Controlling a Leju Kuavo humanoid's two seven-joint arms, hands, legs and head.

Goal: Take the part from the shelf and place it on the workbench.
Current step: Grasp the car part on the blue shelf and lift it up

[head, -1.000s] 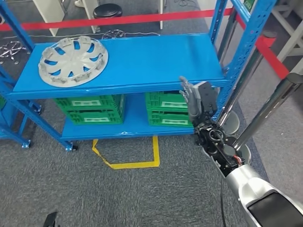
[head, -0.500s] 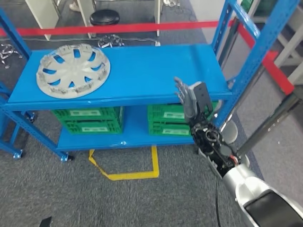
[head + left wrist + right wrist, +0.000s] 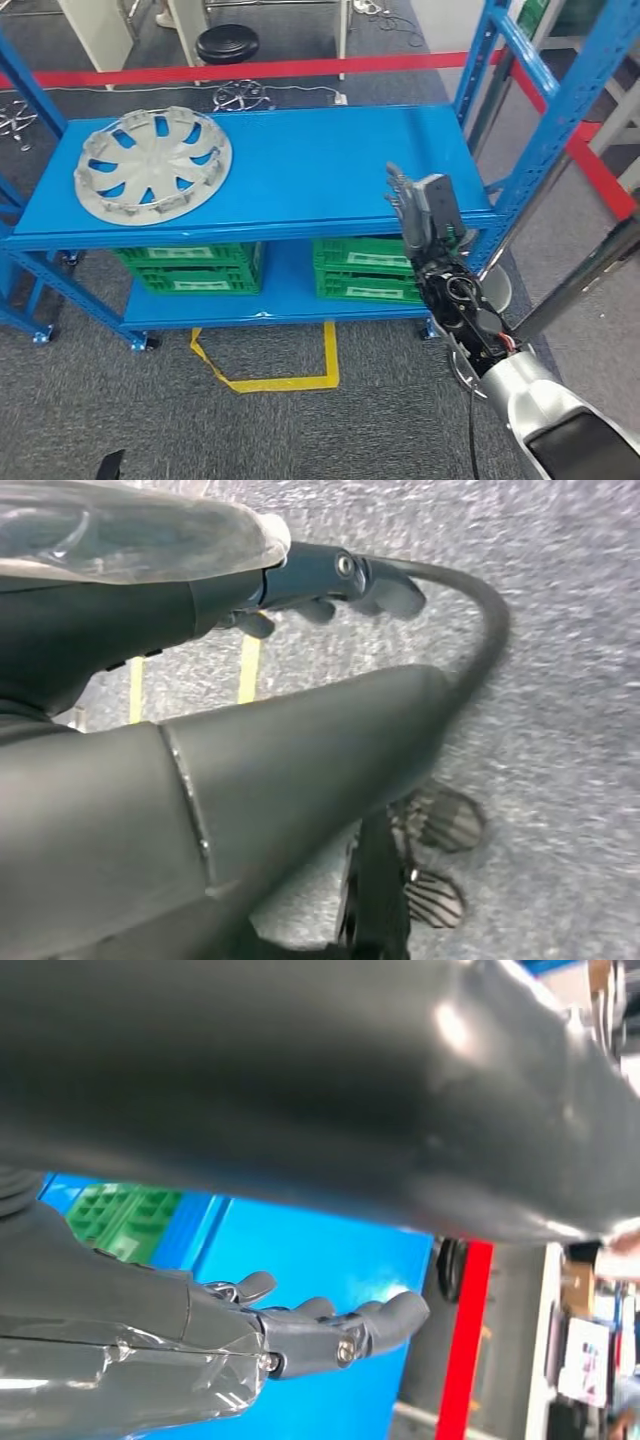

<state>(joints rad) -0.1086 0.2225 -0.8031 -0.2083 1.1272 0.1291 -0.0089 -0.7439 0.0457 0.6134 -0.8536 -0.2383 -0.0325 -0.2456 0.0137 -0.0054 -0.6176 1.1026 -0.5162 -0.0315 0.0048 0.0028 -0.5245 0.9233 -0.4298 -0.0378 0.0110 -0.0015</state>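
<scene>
The task had barely begun. The part, a silver wheel cover point(image 3: 152, 164), lay flat on the top board of the blue shelf point(image 3: 317, 165), at that board's far left end and close to its left edge, untouched by either hand. No workbench was identifiable in the pictures, so the whole carry and the placing remained to be done.

The right hand point(image 3: 420, 212) was raised at the board's front edge, near its right end, fingers point(image 3: 332, 1330) straight and spread, empty. It stood well apart from the wheel cover, with about a third of the board's length between them. The left hand point(image 3: 340, 580) hung low over the grey carpet; its fingers looked loosely extended with nothing in them, though the view was blurred.

The bare blue board between hand and cover offered free room for a sideways reach. The constraints, as I judged them, were the blue upright post point(image 3: 555, 110) at the shelf's right corner, just beside the right forearm, and the post at the left corner behind the cover. The cover's rim sat near the board's front edge, so a grip from the front seemed possible. Under the top board, green crates point(image 3: 362, 270) stood in two stacks on the lower board. A red barrier tape point(image 3: 249, 71) ran behind the shelf, and yellow floor tape point(image 3: 302, 350) marked the carpet in front.
</scene>
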